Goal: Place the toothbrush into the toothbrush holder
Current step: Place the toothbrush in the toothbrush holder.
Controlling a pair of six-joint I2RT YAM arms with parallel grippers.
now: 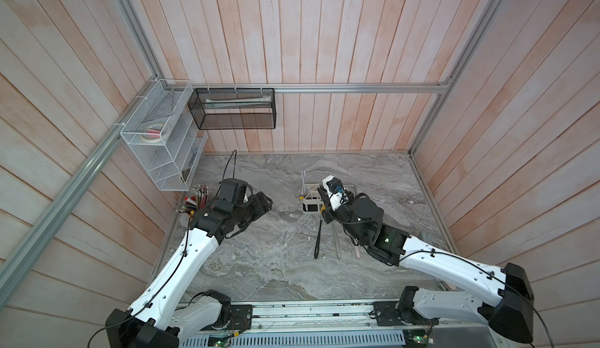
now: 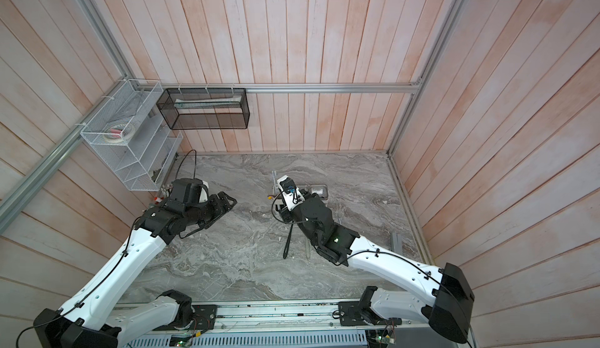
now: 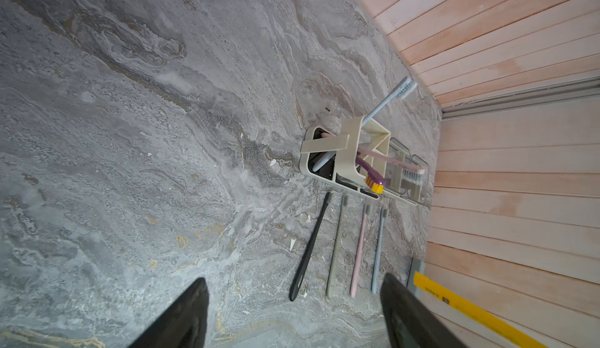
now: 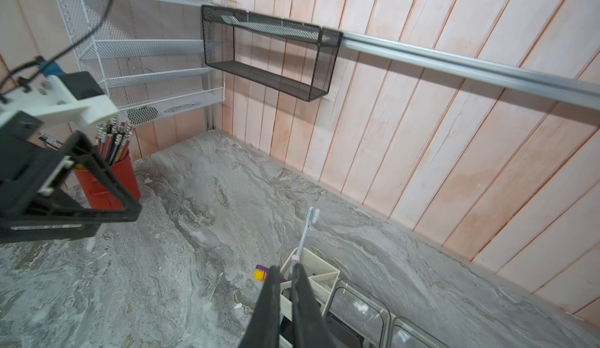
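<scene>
Cream toothbrush holder lies beneath right hand.

You should count one toothbrush holder with three brushes in it: light blue toothbrush, pink toothbrush, purple toothbrush. Four lie flat just near of it: black toothbrush, olive toothbrush, pale pink toothbrush, grey-blue toothbrush. Also count two clear cups, one red pencil cup, one white wire rack, one black mesh rack.

The toothbrush holder stands mid-table, 3 toothbrushes in it. 4 more toothbrushes lie side by side just before it. Far left, the pen cup sits below the wire rack.
</scene>
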